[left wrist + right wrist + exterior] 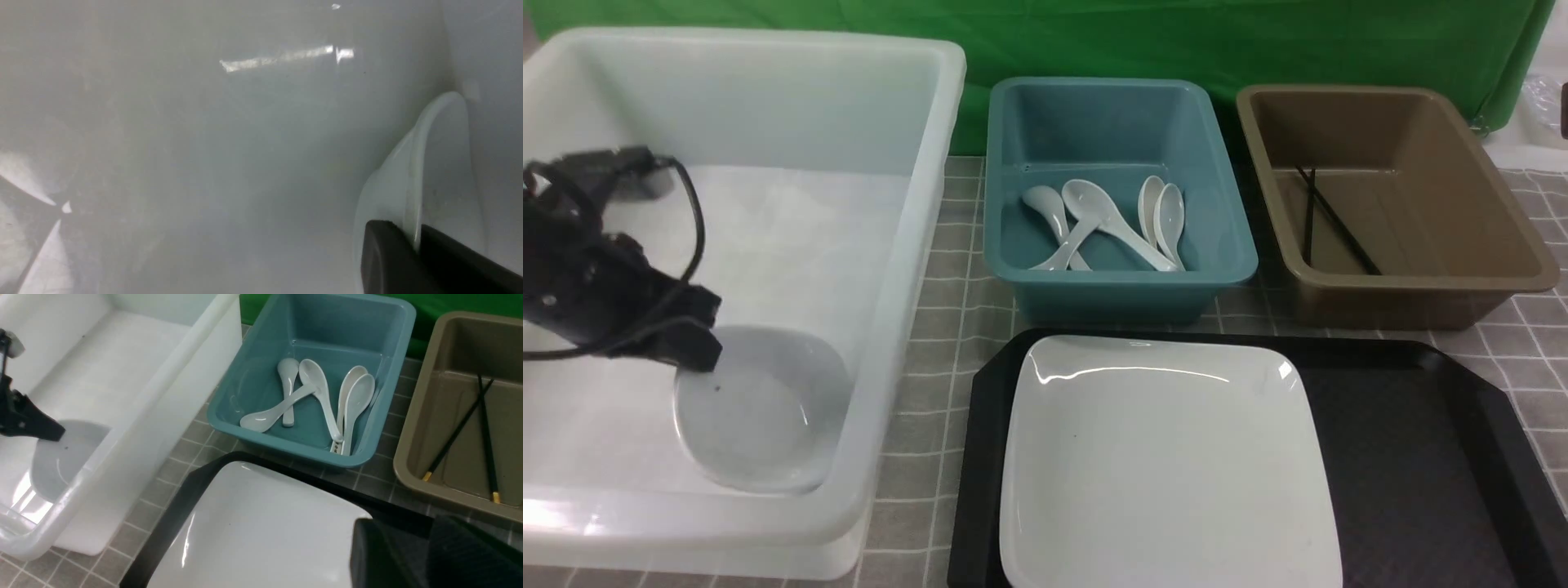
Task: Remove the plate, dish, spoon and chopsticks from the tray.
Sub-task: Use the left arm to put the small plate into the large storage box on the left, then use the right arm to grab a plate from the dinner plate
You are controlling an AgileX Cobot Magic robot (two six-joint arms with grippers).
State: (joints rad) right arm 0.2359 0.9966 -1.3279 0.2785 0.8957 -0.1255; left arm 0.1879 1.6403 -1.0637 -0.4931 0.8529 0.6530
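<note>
Plate nearest cam, still to clear, tray L side. Dish in white tub nr R wall, L gripper gripping rim. Spoons, chopsticks done. R gripper parted, nothing held.

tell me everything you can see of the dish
The dish is a small, shallow white bowl, glossy like glazed ceramic, with a rounded outline, a thin rim and a tiny dark speck inside. It is in the white tub, near the corner closest to the tray. The left gripper is shut on its rim. It sits tilted, its inside showing to the front view. Whether its underside touches the tub floor I cannot tell.
</note>
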